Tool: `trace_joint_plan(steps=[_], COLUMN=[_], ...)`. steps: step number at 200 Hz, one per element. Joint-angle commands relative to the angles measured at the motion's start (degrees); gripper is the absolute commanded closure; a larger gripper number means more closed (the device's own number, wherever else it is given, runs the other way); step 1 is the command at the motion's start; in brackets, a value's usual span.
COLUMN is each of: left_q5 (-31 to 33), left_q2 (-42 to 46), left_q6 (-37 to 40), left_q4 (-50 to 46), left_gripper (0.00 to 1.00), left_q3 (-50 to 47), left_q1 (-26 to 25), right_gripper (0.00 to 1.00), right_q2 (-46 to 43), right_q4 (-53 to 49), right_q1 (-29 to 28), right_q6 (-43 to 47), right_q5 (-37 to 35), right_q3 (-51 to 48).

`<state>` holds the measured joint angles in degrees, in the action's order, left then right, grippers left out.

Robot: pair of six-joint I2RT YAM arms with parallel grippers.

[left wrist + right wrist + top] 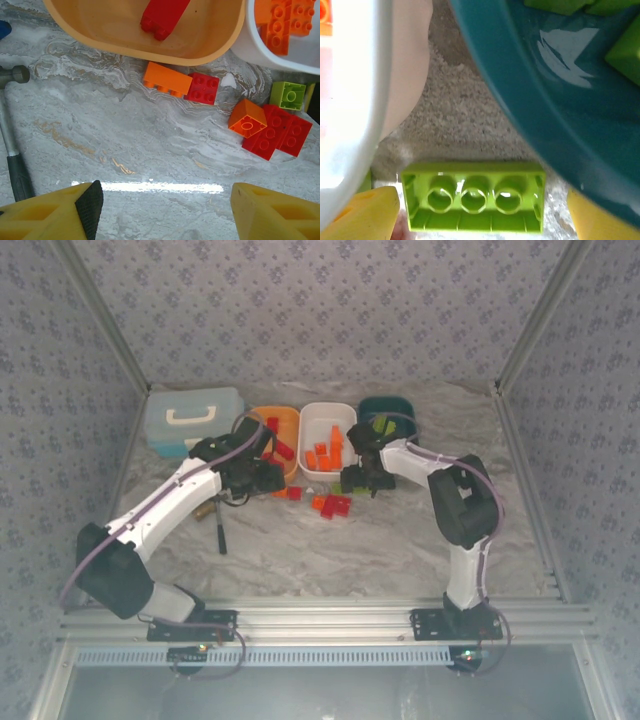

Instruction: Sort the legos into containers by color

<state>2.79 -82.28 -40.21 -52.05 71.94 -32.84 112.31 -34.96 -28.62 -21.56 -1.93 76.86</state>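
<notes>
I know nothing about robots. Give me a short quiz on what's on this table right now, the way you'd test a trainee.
1. True or false: a red brick lies in the orange tray.
2. What sits between the fingers of the right gripper? A) a red brick B) a lime green brick C) nothing
3. What colour are the bricks in the white tray?

Key: 1 true; 2 B; 3 orange.
</notes>
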Motion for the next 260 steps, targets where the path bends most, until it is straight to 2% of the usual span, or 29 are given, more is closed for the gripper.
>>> trace_joint_plan(steps=[1,30,55,110,131,158,201,215,234,260], left_q5=[-0.11,-0.02,-0.15,-0.23,-0.24,-0.24,-0.33,-0.49,-1.06,-1.78], left_q2=[1.26,1.16,0.79,0.36,0.44,0.53,0.43,0.12,-0.66,-2.38], left_q6=[-0.83,-0.75,-0.74,-0.20,-0.18,0.04,0.39,0.31,0.05,-0.45], left_q4=[-0.77,-0.72,-0.34,-0.10,-0.04,-0.04,0.44,1.01,2.18,3.62], left_gripper=[0.29,0.30,0.30,0.30,0.30,0.30,0.30,0.30,0.31,0.31], left_q3=[1.62,1.97,2.22,2.68,2.50,2.58,2.59,2.50,2.50,3.55], left_q1=[0.40,0.41,0.41,0.41,0.41,0.41,0.17,-0.13,-0.57,-1.17], right_gripper=[0.13,0.16,0.24,0.21,0.30,0.39,0.40,0.40,0.40,0.39], right_q2=[1.89,2.46,3.13,3.88,2.99,-0.77,-13.44,-17.27,-20.46,-18.91], right_q4=[0.03,-0.86,-1.56,-3.50,-3.84,-4.39,-9.69,-12.19,-14.70,-12.66], right_q1=[0.06,-0.22,-0.38,-2.07,-2.44,-2.73,-3.11,-2.20,1.96,7.81], right_q6=[-0.71,-0.49,-0.58,-1.02,-2.05,-2.42,-3.54,-5.08,-10.29,-22.16], right_q5=[-1.88,-2.08,-2.61,-4.50,-5.40,-6.11,-6.59,-6.33,-4.15,0.45], right_q3=[2.18,1.90,1.68,1.63,0.63,-0.70,-3.63,-3.58,-1.14,5.28])
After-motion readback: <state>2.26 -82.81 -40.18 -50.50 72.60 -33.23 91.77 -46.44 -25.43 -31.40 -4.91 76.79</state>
